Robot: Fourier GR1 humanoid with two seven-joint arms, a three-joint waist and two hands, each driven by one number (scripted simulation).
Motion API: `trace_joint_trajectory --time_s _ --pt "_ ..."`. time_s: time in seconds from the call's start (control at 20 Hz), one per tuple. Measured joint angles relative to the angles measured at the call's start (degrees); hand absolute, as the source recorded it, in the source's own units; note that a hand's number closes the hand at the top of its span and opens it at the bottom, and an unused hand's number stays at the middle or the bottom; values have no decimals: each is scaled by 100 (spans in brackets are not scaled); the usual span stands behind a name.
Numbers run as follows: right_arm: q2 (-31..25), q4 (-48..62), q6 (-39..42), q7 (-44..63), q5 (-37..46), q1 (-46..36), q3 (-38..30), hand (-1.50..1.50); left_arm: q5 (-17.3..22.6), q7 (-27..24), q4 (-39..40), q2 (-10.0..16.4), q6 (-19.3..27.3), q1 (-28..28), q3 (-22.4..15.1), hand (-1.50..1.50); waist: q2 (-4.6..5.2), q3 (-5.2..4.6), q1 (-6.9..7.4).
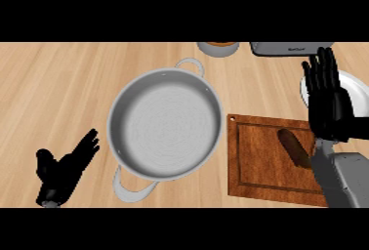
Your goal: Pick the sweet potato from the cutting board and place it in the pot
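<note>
Lying on the board, the potato is sitting beside the right forearm, its near end perhaps hidden by it. The right hand is hovering over the board's far corner, fingers straight, holding nothing. The left hand is resting open beside the pot.

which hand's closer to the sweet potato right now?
The right hand, open at the cutting board's upper right corner, just beside the sweet potato. The left hand rests open at lower left, beside the pot.
</note>
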Motion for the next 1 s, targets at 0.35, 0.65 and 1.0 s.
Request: trace_joint_trajectory --time_s 0.35,0.65,1.0 --pt "-1548 277 -220 519 1410 996 68 -150 -548 -234 -88 517 616 -211 517 0 -40 -88 -69" --pt "-2668 50 -1451 -366 3463 1776 96 -150 -778 -283 -157 731 954 -152 741 0 -94 -67 -184" --pt "-2773 -1446 -2010 311 4928 3281 392 -150 -990 -136 -511 742 1105 -73 751 0 -54 -52 -63"
